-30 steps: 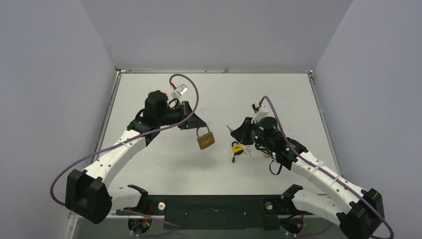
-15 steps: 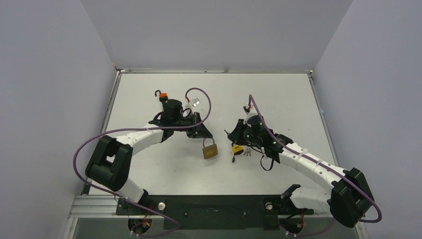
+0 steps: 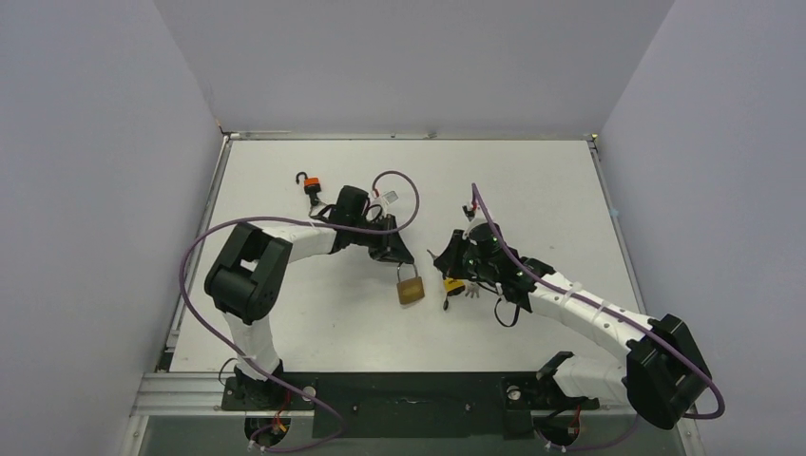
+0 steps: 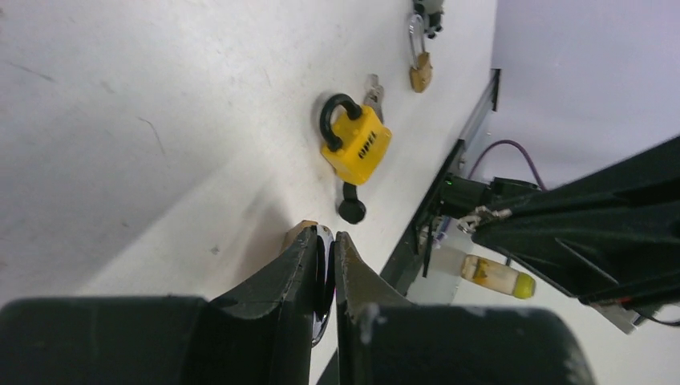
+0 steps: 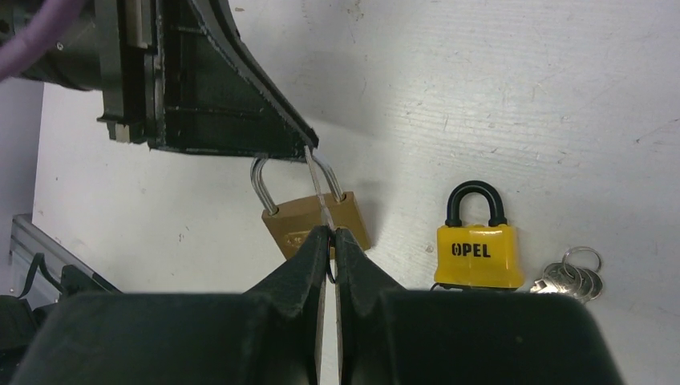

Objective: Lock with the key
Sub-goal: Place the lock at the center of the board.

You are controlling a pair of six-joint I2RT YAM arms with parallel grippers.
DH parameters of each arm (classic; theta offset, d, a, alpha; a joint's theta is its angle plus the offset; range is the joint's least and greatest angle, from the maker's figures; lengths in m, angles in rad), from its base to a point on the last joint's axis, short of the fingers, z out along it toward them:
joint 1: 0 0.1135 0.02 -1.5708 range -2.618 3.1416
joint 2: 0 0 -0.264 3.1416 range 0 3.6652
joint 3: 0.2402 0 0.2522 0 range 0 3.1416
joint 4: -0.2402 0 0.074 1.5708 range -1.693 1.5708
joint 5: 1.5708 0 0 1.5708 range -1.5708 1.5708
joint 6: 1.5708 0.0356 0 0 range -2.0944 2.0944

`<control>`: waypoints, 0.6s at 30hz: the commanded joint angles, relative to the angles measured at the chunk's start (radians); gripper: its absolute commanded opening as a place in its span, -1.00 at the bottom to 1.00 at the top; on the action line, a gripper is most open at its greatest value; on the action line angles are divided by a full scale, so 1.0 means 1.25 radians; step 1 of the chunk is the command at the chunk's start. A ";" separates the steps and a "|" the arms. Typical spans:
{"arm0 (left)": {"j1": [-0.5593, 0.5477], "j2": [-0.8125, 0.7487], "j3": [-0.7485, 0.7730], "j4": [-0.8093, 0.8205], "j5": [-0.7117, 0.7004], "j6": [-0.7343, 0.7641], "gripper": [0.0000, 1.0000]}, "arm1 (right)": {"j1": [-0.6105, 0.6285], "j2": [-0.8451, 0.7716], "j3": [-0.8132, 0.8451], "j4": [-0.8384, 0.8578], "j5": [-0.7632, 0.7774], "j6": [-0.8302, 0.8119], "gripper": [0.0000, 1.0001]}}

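The left end effector [image 3: 396,256] is squeezing shut on the shiny loop of the brass padlock [image 5: 285,224], which is hanging down near the middle of the desk [image 3: 532,190]. The right end effector [image 5: 327,233] is pinching a thin silver key [image 5: 314,172] tight and holding it right in front of that padlock. A yellow padlock [image 5: 479,254] is lying just beside it, with a ring of keys [image 5: 573,273] sitting next to that one.
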 commanded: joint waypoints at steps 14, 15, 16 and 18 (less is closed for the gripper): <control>-0.010 0.050 0.173 -0.305 -0.296 0.187 -0.13 | 0.031 0.038 0.009 0.039 0.040 0.001 -1.00; -0.010 0.041 0.176 -0.309 -0.307 0.189 -0.08 | 0.037 0.042 0.011 0.039 0.043 0.000 -1.00; -0.010 0.036 0.186 -0.311 -0.313 0.190 -0.03 | 0.039 0.051 0.017 0.040 0.045 0.000 -1.00; -0.010 0.021 0.202 -0.326 -0.339 0.194 -0.01 | 0.049 0.064 0.026 0.040 0.046 0.000 -1.00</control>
